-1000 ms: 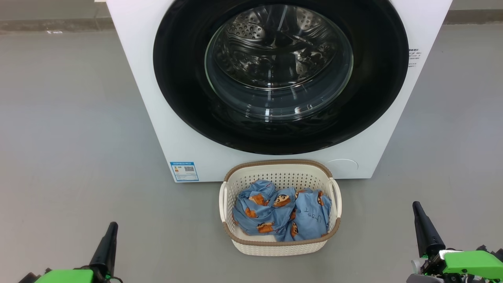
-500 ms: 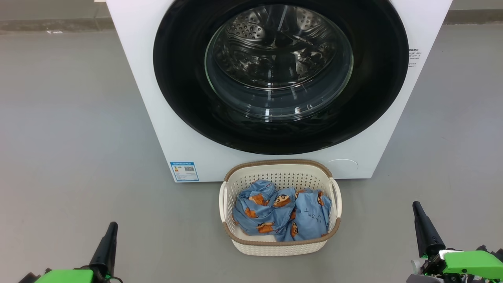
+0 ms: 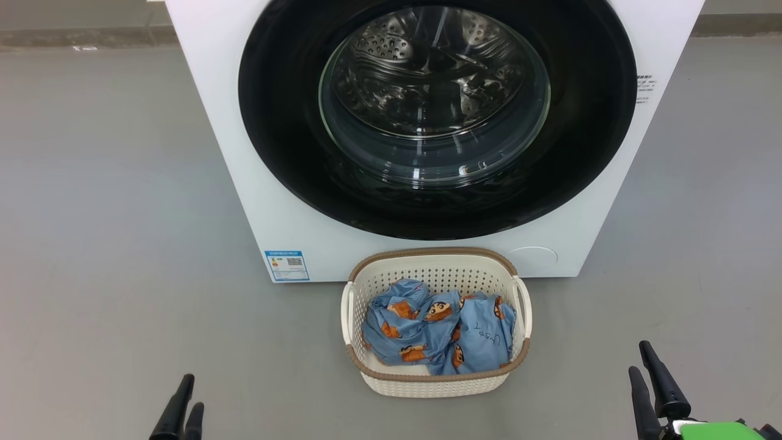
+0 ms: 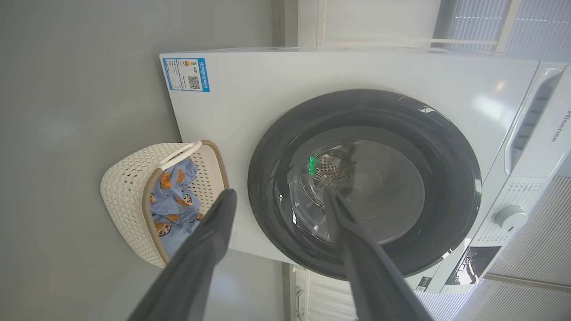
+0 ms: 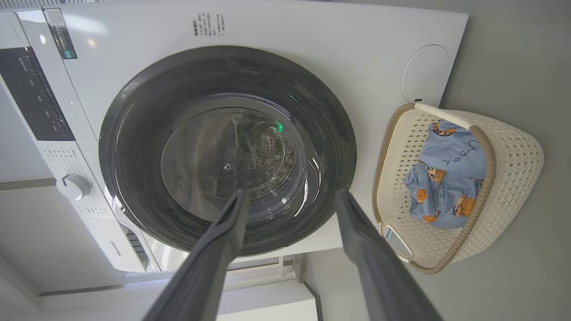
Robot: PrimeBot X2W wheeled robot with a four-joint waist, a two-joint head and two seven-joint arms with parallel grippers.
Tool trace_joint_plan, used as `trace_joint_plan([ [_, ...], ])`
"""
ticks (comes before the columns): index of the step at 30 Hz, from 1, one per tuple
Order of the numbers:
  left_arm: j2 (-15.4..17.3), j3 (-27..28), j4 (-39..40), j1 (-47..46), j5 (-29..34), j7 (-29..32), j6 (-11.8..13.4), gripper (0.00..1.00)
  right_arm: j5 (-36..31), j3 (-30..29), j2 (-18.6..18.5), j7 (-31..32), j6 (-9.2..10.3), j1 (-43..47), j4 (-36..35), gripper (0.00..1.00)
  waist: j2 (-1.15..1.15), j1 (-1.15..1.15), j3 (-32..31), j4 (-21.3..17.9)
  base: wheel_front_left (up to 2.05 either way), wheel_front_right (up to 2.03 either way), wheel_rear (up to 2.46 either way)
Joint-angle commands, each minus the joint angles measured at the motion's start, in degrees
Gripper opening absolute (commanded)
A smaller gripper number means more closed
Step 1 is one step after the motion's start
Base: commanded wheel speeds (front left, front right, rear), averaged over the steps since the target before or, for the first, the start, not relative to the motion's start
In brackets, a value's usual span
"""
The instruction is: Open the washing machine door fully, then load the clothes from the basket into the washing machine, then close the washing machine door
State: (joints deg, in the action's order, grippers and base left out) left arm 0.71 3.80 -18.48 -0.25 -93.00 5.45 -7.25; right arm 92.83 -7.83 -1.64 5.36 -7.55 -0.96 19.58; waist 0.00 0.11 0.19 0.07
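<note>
In the head view the washer [image 3: 244, 201] is cut off at the top edge, so its control panel is out of that frame. The wrist views show the panel sideways, its small print too fine to read. The door [image 3: 287, 153] lies shut, flat against the washer's front. Through its bulging glass the steel drum [image 3: 421, 67] shows, but reflections blur it, and whether anything lies inside is hard to make out. The print on the blue sticker [image 3: 287, 266] at the washer's lower left corner is also too small to read. The basket [image 3: 427, 385] stands on the grey floor [image 3: 110, 214] just in front of the washer, below the door. Its rear rim overlaps the washer's base in the head view, so contact between them cannot be judged. The clothes [image 3: 476, 342] lie crumpled inside the basket and cover most of its bottom. How many pieces there are cannot be told. The left gripper [image 3: 193, 391] and right gripper [image 3: 639, 356] sit low at the head view's corners, well apart from the basket, their bodies cut off by the bottom edge. From that angle each pair of fingers looks close together. Each wrist view, though, shows its own two fingers spread wide, with nothing held between them and touching nothing.
</note>
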Motion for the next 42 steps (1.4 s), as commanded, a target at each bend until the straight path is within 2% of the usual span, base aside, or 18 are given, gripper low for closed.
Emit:
trace_joint_plan([
  [1,0.7,-0.1,1.8,-1.8,1.3,-0.6,-0.1,1.0,-0.8,0.5,-0.4,-0.4,0.0,-1.2,-1.6,1.0,0.0,0.02,-0.1,0.1,0.0,0.0,0.0],
  [5,0.8,-0.4,2.4,-1.6,2.8,-1.2,-0.1,1.0,-2.0,1.0,-0.8,-1.2,0.01,-1.2,-1.7,1.0,0.0,-0.1,0.0,0.1,0.0,0.0,0.0],
  [13,0.9,-0.5,3.7,-1.6,7.0,-2.6,-0.1,1.0,-6.6,1.7,-1.4,-2.6,0.01,-1.3,-1.9,1.0,0.0,-0.1,0.0,0.3,0.0,0.0,0.0],
  [24,1.0,-0.8,4.7,-1.5,16.0,-4.5,-0.1,1.0,-18.3,2.7,-2.3,-4.5,0.02,-1.1,-3.3,1.0,0.0,-0.1,0.1,0.6,0.0,0.0,0.0],
  [42,1.2,-2.8,7.3,-1.1,31.0,-7.3,1.1,1.0,-32.4,3.0,-2.7,-7.3,0.02,-1.1,-4.2,1.0,0.0,-0.11,0.4,1.0,0.0,0.0,0.0],
])
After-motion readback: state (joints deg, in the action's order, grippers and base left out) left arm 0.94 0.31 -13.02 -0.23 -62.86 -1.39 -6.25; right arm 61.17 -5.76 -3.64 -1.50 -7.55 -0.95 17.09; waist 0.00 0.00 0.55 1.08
